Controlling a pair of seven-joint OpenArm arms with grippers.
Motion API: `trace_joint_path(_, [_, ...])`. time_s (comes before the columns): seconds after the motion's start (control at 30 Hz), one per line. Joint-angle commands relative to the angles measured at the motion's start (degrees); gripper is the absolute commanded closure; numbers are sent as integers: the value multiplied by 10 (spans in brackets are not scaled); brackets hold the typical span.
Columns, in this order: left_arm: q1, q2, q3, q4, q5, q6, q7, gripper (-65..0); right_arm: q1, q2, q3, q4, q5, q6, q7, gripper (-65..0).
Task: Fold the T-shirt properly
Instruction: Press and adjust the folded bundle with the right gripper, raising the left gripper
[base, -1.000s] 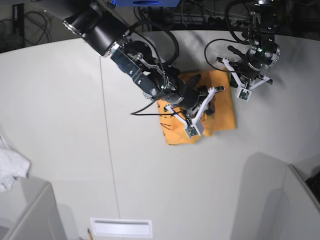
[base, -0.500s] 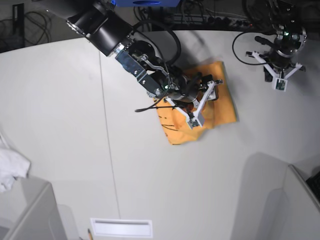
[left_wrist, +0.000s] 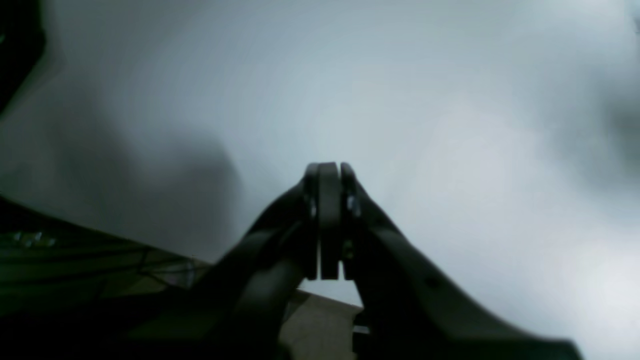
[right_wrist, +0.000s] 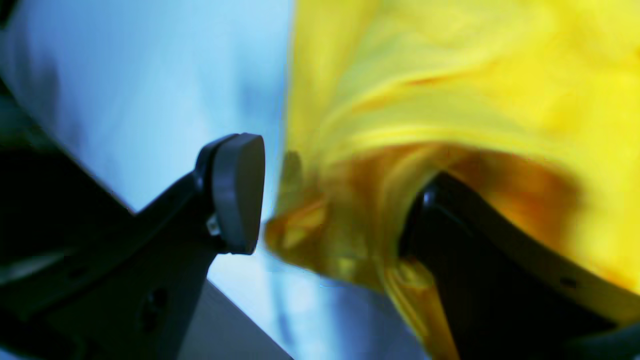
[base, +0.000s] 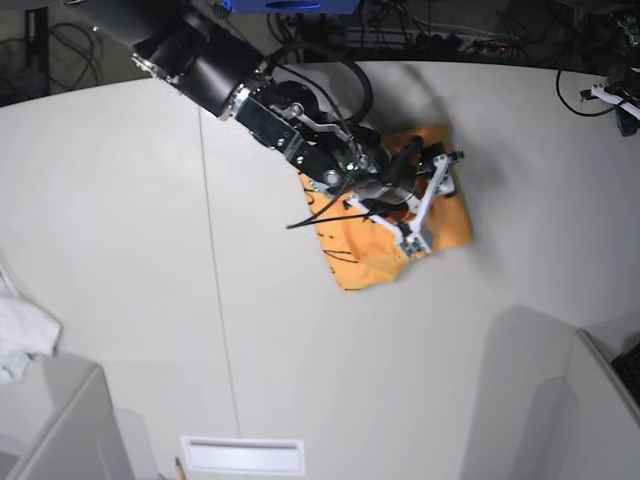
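Since a second ago the left hand (base: 622, 100) has drawn away from beside the T-shirt (base: 445, 215) to the far edge of the base view, where only a sliver of it shows; half a second ago it was already well off toward that edge. The right hand (base: 432, 190) has shifted a little across the T-shirt, and its fingers, together a second ago, now stand apart. The shirt's outline has changed with it: the near corner is more bunched and pointed than before.

The left hand (left_wrist: 330, 172) has its fingers pressed together on nothing, over blurred pale bench (left_wrist: 450, 125). In the right wrist view the right hand (right_wrist: 335, 195) is open, one finger pad (right_wrist: 237, 192) bare over the bench (right_wrist: 150, 75), the other finger sunk among yellow folds of the T-shirt (right_wrist: 450, 90); that view is smeared, so whether any cloth is caught I cannot tell. The arm hides much of the shirt in the base view. The T-shirt lies folded small on the bench (base: 120, 250), directly beneath the right hand and well apart from the left.

A white cloth (base: 22, 340) is cut off at the view's edge.
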Motion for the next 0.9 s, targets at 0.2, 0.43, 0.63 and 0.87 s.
trace_joint_path(0.2, [2, -9, -4, -36, -6, 3, -10, 0, 15, -37, -47, -1, -20, 7, 7, -354])
trace_joint_path(0.43, [0, -10, -5, -54, -5, 3, -10, 0, 75, -50, -149, 10, -15, 9, 13, -354])
trace_joint_path(0.63, [-15, -13, -6, -54, -4, 3, -10, 0, 89, -29, -145, 162, -20, 13, -33, -354])
trace_joint_path(0.87, [-12, -18, -7, -54, -5, 3, -10, 0, 85, 25, -33, 240, -15, -39, -167, 0])
